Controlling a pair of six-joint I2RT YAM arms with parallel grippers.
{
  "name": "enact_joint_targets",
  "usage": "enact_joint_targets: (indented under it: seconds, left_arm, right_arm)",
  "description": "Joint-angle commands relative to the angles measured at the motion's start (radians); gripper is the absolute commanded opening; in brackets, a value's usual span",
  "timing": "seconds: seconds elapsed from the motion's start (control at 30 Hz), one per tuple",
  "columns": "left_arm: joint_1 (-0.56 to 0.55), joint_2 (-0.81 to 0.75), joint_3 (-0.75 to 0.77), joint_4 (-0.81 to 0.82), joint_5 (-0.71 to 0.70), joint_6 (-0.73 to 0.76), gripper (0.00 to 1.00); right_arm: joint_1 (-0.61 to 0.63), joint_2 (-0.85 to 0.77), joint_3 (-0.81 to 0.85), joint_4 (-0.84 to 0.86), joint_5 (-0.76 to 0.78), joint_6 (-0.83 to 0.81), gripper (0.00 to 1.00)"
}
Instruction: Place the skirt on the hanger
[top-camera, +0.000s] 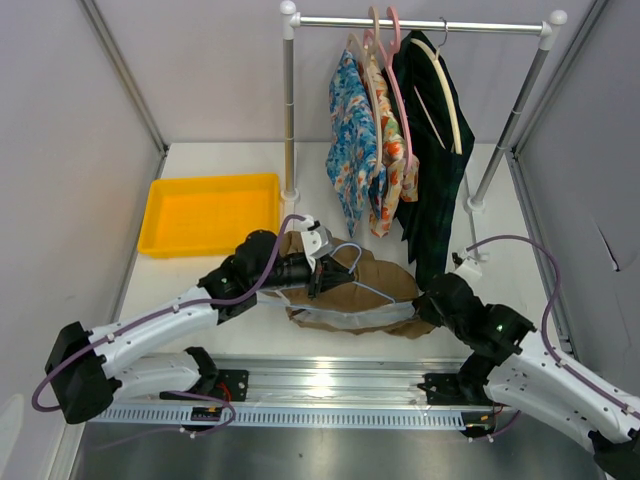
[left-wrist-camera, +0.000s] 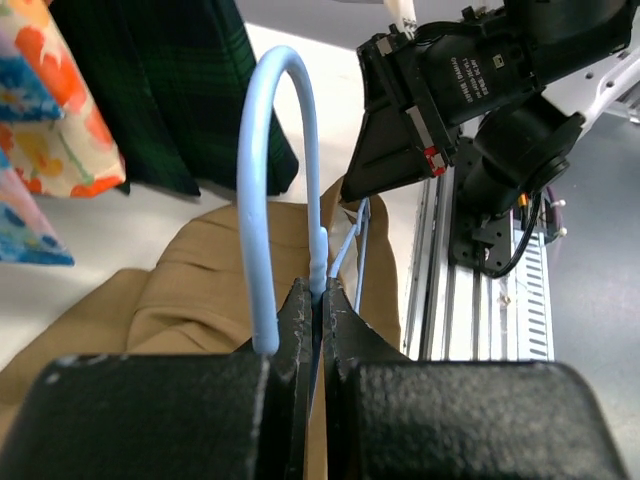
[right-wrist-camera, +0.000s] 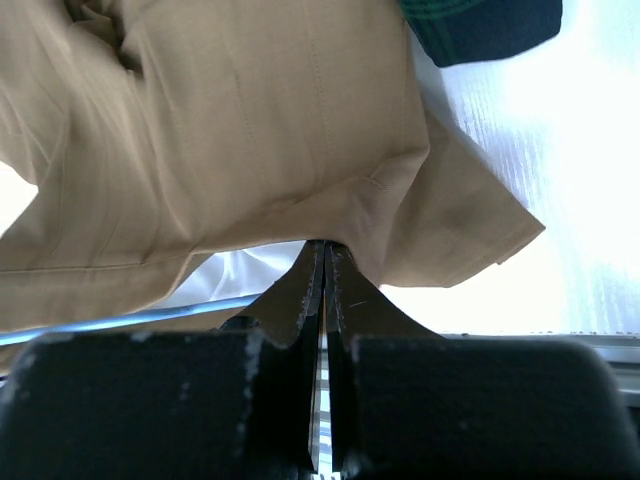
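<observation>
Skirt: tan, crumpled on the table between both arms, right of the yellow tray. Hanger: pale blue wire, partly tucked under the skirt's top layer, neck clamped by the left gripper. Right gripper: pinched tight on the skirt's hem.

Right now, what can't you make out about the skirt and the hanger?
Top view: whether the hanger lies inside the skirt or on it; folds hide part of it.
Left wrist: the hanger's shoulders, behind the left gripper.
Right wrist: how many fabric layers the right gripper pinches; its fingertips cover them.
</observation>
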Motion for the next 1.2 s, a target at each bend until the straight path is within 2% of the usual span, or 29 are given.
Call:
enact_joint_targets:
  seconds: [0.0, 0.13, 0.23, 0.37, 0.43, 0.63, 0.8, 1.17]
  left_arm:
    - [-0.029, -0.034, -0.035, 0.150, -0.029, -0.035, 0.00]
    - [-0.071, -0.079, -0.084, 0.246, -0.188, -0.027, 0.00]
    - [-0.083, -0.096, -0.118, 0.299, -0.253, -0.049, 0.00]
    - [-0.120, -0.123, -0.150, 0.323, -0.401, -0.021, 0.00]
    - [-0.126, -0.136, -0.162, 0.333, -0.425, -0.015, 0.00]
    - [-0.128, -0.156, -0.168, 0.339, -0.354, -0.013, 0.00]
    - [-0.129, -0.188, -0.193, 0.405, -0.365, -0.037, 0.00]
    - [-0.129, -0.160, -0.181, 0.426, -0.270, -0.060, 0.00]
  right_arm:
    - [-0.002, -0.001, 0.091, 0.000, 0.006, -0.035, 0.00]
    - [-0.003, -0.019, 0.140, -0.037, 0.003, -0.045, 0.00]
    - [-0.002, -0.015, 0.182, -0.062, 0.009, -0.060, 0.00]
    - [-0.003, 0.001, 0.214, -0.102, 0.018, -0.065, 0.00]
    - [-0.002, -0.005, 0.214, -0.105, 0.025, -0.065, 0.00]
    - [-0.007, 0.002, 0.231, -0.138, 0.063, -0.074, 0.00]
    - [-0.014, 0.028, 0.259, -0.142, 0.048, -0.091, 0.00]
    - [-0.016, 0.027, 0.322, -0.194, 0.095, -0.103, 0.00]
